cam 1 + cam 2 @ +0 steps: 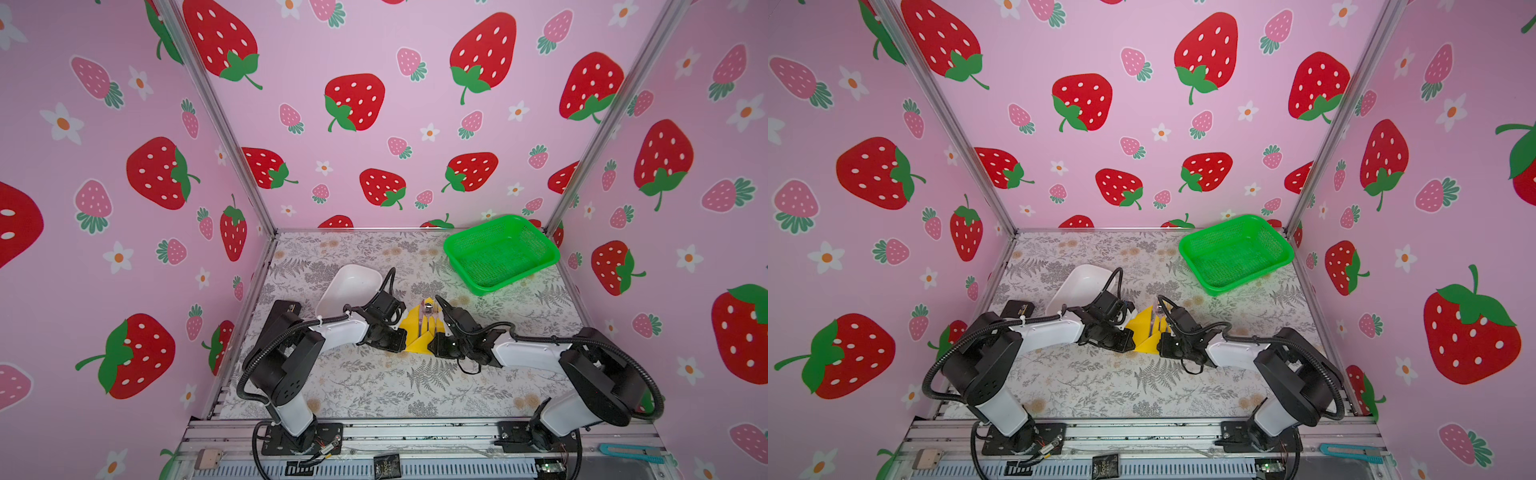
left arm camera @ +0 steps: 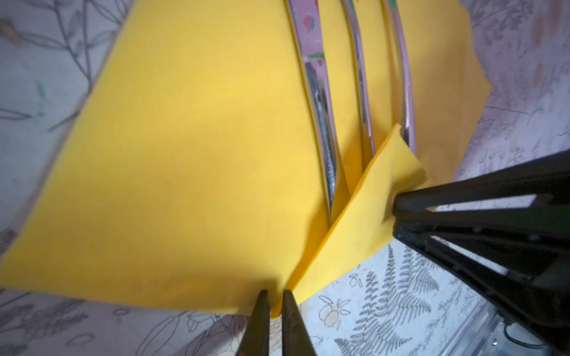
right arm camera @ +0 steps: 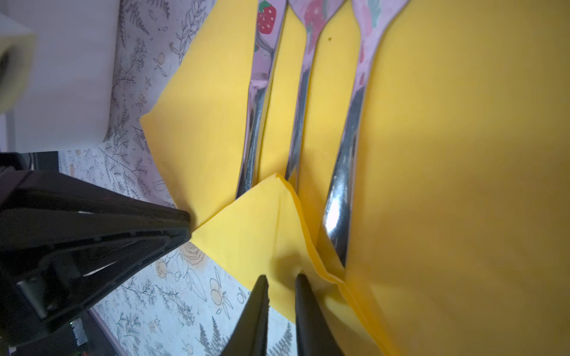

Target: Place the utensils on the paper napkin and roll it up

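The paper napkin (image 1: 411, 323), a bright yellow sheet, lay mid-bench (image 1: 374, 374), set cornerwise. Its near corner (image 2: 364, 222) was folded up and over the ends of some handles. The 3 utensils (image 2: 320, 108) lay on it side by side, almost parallel and not touching. Their slim, shiny handles mirrored the pink walls, and their heads pointed toward the far side.

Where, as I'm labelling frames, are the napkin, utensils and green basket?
paper napkin (image 2: 185, 154): left wrist view, flat middle.
utensils (image 3: 340, 185): right wrist view, one handle's shiny shaft.
green basket (image 1: 498, 255): a top view, bare mesh floor.
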Motion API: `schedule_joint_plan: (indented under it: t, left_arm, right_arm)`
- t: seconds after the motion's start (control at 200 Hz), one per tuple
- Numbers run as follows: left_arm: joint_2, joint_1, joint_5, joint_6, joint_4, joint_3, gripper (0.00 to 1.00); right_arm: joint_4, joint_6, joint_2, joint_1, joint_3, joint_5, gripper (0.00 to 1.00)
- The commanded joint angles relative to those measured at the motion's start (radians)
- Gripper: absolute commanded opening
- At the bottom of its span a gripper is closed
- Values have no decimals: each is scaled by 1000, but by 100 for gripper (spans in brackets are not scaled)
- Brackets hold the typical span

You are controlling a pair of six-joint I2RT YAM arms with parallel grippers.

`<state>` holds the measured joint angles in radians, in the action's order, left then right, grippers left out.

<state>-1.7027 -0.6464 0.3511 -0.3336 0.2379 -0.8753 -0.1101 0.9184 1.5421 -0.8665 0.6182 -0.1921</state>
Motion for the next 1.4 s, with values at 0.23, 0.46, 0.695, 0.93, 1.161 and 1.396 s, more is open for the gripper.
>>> schedule_joint_plan:
  t: [0.23,0.46,0.695,0.93,1.161,1.396]
  left_arm:
    - [150,-11,-28,-29,3,1,14]
    - [98,-70,97,-139,-136,-38,8]
    - [0,-112,24,-213,-125,-96,0]
    - [-48,-119,-42,-234,-116,-94,0]
    - [-76,-119,-61,-254,-129,-90,0]
    - [-64,-120,-70,-262,-114,-79,0]
  right_arm:
    - [24,11,-3,-3,21,24,20]
    - [37,27,-11,-1,23,45,20]
    - [39,39,-22,-2,17,55,20]
    - [52,47,-50,-2,9,63,21]
    - [75,49,-110,27,-42,64,22]
    - [105,26,-115,32,-67,68,21]
